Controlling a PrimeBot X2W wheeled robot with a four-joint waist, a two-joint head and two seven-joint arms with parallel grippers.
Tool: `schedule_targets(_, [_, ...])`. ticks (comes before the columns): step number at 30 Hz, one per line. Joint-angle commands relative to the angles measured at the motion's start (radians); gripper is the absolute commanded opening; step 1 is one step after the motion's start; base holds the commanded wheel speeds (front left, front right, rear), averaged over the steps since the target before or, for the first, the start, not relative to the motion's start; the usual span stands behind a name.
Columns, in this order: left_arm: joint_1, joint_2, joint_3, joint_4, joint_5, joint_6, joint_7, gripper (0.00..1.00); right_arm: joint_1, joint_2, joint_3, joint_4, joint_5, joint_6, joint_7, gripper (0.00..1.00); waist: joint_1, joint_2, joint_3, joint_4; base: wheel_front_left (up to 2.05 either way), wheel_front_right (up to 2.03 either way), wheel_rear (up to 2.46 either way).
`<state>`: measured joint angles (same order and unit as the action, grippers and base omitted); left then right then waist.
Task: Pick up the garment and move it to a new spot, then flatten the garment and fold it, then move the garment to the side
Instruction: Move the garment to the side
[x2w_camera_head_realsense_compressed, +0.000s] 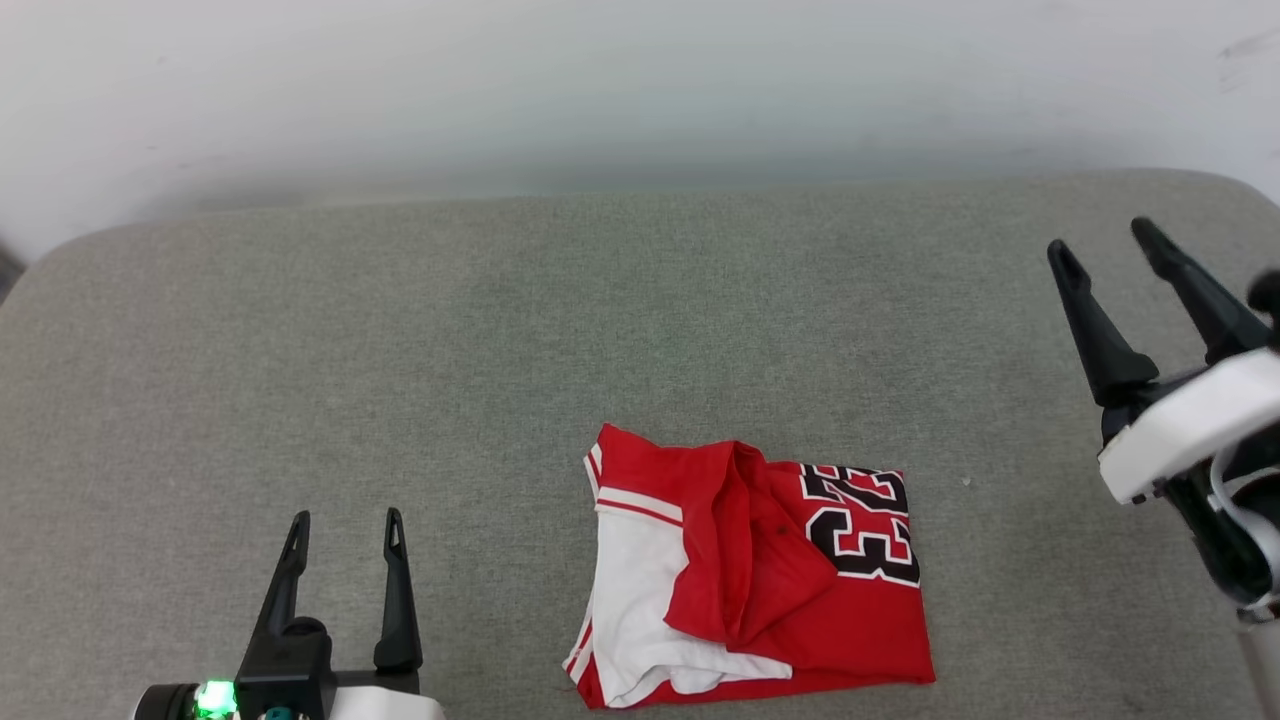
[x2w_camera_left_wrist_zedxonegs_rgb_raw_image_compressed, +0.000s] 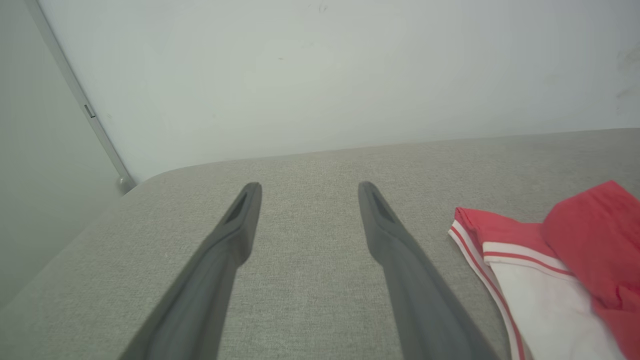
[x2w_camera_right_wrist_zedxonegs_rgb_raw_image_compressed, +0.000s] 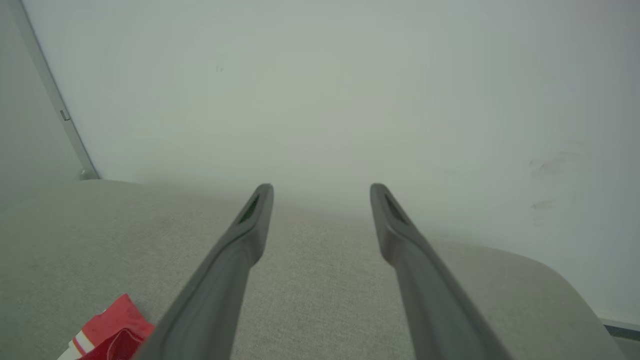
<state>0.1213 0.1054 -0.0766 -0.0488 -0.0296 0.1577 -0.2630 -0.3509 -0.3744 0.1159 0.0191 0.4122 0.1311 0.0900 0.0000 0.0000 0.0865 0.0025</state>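
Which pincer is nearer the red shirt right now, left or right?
Left, by a modest margin. The left pincer, open, is left of the shirt, by its white sleeve. The right pincer, open, is off its numbered side, farther back.

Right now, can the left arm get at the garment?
Probably yes. The left gripper is open and empty. Bare grey cushion lies between it and the garment, whose white sleeve side faces it. Nothing blocks the way.
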Motion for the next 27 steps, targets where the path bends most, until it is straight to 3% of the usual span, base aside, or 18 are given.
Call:
schedule_targets(1, [-0.012, -0.002, 0.0, -0.002, 0.005, -0.005, -0.002, 1.0, -0.03, -0.033, 0.037, 0.011, 0.056, 0.0, 0.103, 1.0, 0.0, 0.0, 0.009, 0.004, 0.0, 0.0, 0.0])
schedule_targets(2, [-0.015, -0.003, -0.001, -0.001, 0.006, -0.005, -0.002, 1.0, -0.047, -0.056, 0.061, 0.02, 0.105, -0.001, 0.188, 1.0, 0.0, 0.0, 0.014, 0.006, 0.0, 0.0, 0.0])
schedule_targets(3, [-0.015, -0.003, -0.001, -0.001, 0.006, -0.005, -0.002, 1.0, -0.047, -0.056, 0.061, 0.02, 0.105, -0.001, 0.188, 1.0, 0.0, 0.0, 0.014, 0.006, 0.0, 0.0, 0.0])
schedule_targets(9, [-0.035, -0.006, -0.003, 0.0, 0.008, -0.011, -0.002, 1.0, -0.05, -0.171, 0.151, 0.065, 0.372, 0.0, 0.61, 1.0, 0.0, 0.0, 0.043, 0.022, 0.0, 0.0, 0.0])
schedule_targets(13, [-0.054, -0.009, -0.004, -0.001, 0.007, -0.015, -0.002, 1.0, -0.003, -0.189, 0.159, 0.101, 0.527, 0.0, 0.792, 1.0, 0.0, 0.0, 0.069, 0.034, 0.0, 0.0, 0.0])
schedule_targets(18, [-0.082, -0.012, -0.006, -0.002, 0.01, -0.023, -0.002, 1.0, 0.035, -0.146, 0.153, 0.135, 0.607, 0.0, 0.852, 1.0, 0.0, 0.0, 0.113, 0.049, 0.0, 0.0, 0.0])
schedule_targets(27, [-0.137, -0.015, -0.012, 0.001, 0.013, -0.033, -0.002, 1.0, 0.013, -0.031, 0.213, 0.251, 0.59, -0.001, 0.788, 1.0, 0.0, 0.0, 0.196, 0.072, 0.0, 0.0, 0.0])
